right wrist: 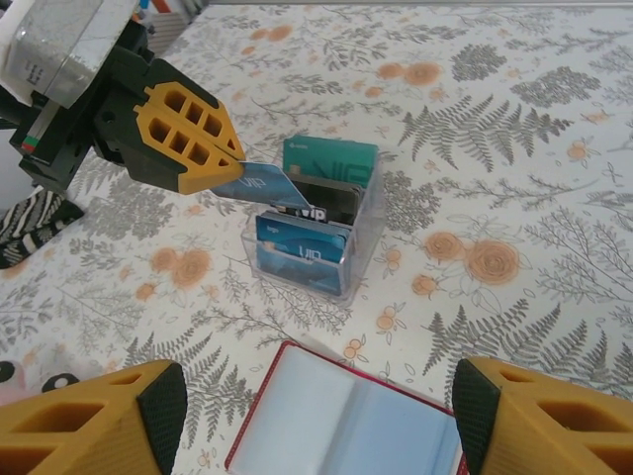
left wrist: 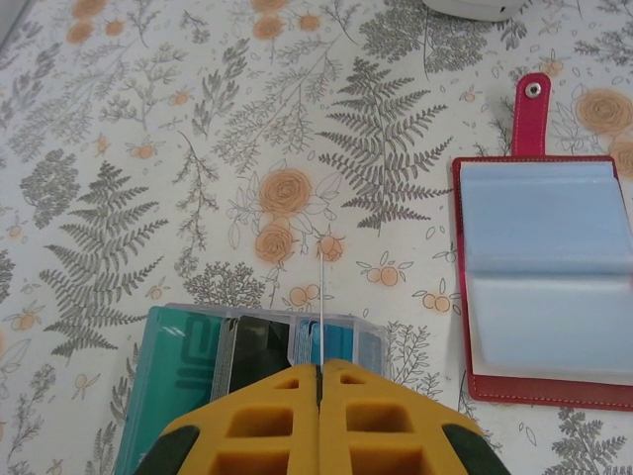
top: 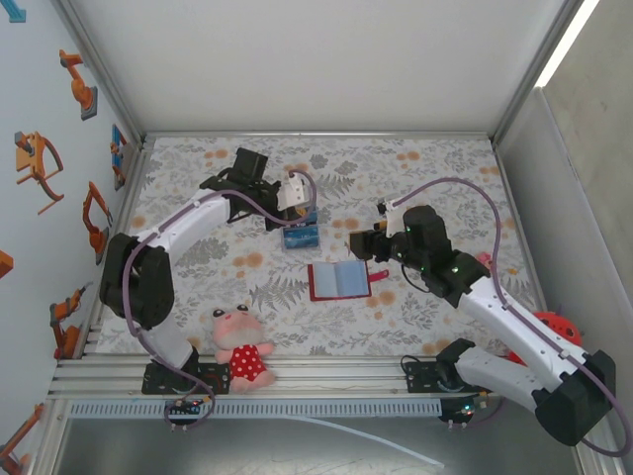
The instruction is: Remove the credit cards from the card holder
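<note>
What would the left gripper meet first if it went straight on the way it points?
Likely the cards in the clear box beneath; the left gripper, shut on a blue card, points down at them.

Floral-patterned table (top: 415,327), open red card holder (top: 339,280), clear card box (top: 301,237), plush toy (top: 242,351)

Bright, even light throughout; a glowing strip (top: 572,38) sits upper right in the overhead view. Shadows are soft, details sharp.
</note>
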You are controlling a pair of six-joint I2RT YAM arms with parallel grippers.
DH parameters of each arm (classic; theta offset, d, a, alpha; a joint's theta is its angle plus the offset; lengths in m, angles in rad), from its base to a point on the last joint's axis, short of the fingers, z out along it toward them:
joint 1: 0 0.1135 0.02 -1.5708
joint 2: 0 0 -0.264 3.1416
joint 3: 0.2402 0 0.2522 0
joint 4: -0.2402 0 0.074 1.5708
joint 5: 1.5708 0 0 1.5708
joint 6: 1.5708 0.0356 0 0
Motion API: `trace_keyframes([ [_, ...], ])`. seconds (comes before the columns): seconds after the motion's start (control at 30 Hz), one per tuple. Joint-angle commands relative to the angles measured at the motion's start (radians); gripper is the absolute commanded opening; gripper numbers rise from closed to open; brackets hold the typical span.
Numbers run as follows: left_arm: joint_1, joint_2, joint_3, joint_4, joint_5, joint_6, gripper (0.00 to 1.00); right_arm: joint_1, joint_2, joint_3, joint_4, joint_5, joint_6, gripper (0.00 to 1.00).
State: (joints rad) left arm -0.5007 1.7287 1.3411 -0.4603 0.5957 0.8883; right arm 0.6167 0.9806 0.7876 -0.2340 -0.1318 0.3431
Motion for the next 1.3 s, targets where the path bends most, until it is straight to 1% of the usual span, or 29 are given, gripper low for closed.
trace_keyframes([
  [0.0, 0.003, 0.033, 0.050, -0.061, 0.033, 0.062, 0.00, 0.000, 0.021, 0.036, -0.027, 0.052, 0.033, 0.72],
  [0.33, 0.005, 0.116, 0.094, -0.092, 0.024, 0.047, 0.00, 0.000, 0.067, 0.064, -0.057, 0.054, 0.047, 0.72],
  [0.73, 0.008, 0.185, 0.134, -0.123, -0.007, 0.027, 0.00, 0.000, 0.068, 0.061, -0.057, 0.064, 0.048, 0.72],
  [1.27, 0.008, 0.245, 0.188, -0.183, -0.010, 0.042, 0.06, 0.000, 0.074, 0.062, -0.058, 0.058, 0.048, 0.72],
])
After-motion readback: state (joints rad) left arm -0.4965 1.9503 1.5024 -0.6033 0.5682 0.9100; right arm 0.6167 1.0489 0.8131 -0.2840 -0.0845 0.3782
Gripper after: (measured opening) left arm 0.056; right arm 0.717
